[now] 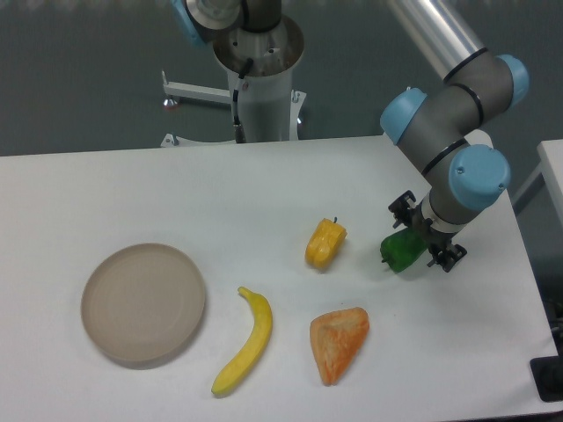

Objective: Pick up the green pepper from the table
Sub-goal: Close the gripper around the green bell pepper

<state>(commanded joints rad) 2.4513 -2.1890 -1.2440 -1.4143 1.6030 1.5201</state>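
Straddling green pepper on table, gripper spread wide, fingers either side.

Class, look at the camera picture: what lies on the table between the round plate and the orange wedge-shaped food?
In the camera view, a banana lies between the plate and the orange wedge, on the white table.

Tool over green pepper on white table, fingers straddling it
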